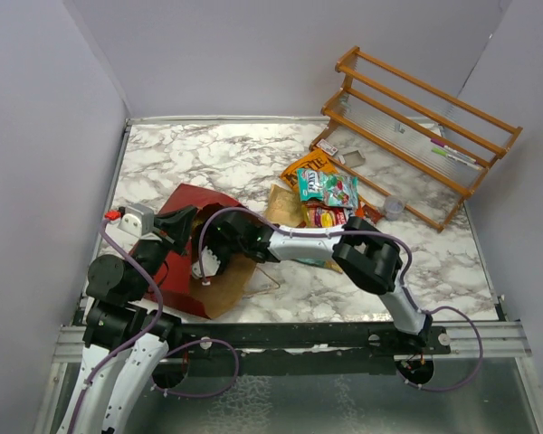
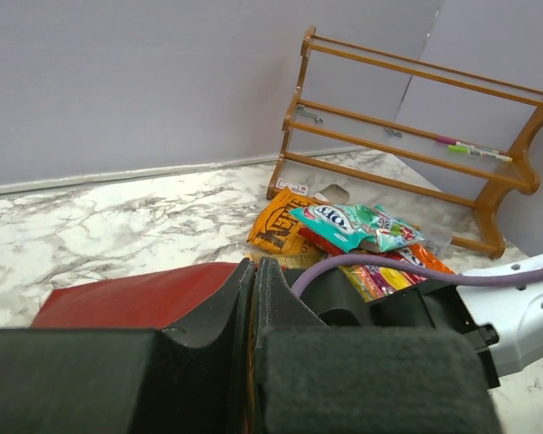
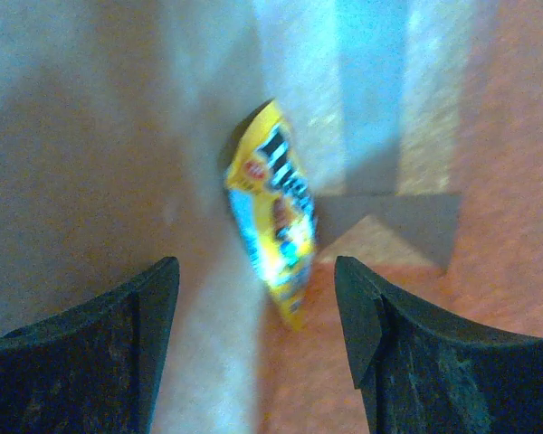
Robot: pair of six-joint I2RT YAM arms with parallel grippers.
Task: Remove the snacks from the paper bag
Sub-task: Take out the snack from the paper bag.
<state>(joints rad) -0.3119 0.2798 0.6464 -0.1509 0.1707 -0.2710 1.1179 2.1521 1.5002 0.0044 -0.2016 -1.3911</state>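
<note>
The paper bag (image 1: pixel 188 201) lies on its side at the left, dark red outside, brown kraft inside (image 1: pixel 224 291). My left gripper (image 1: pixel 176 226) is shut on the bag's upper edge; in the left wrist view (image 2: pixel 253 271) a thin strip of paper sits between the jaws, beside the red wall (image 2: pixel 136 294). My right gripper (image 1: pixel 210 260) reaches into the bag's mouth, open. Inside the bag a yellow candy pack (image 3: pixel 276 212) lies just ahead of the open right gripper (image 3: pixel 256 312), untouched. Several snacks are piled on the table: teal pack (image 1: pixel 327 188), orange Kettle bag (image 2: pixel 279 226), tan bag (image 1: pixel 285 206).
A wooden slatted rack (image 1: pixel 416 127) stands at the back right, with a small grey cup (image 1: pixel 394 208) in front of it. A white and red part of my left arm is at the table's left edge. Grey walls close in the marble table (image 1: pixel 217 154).
</note>
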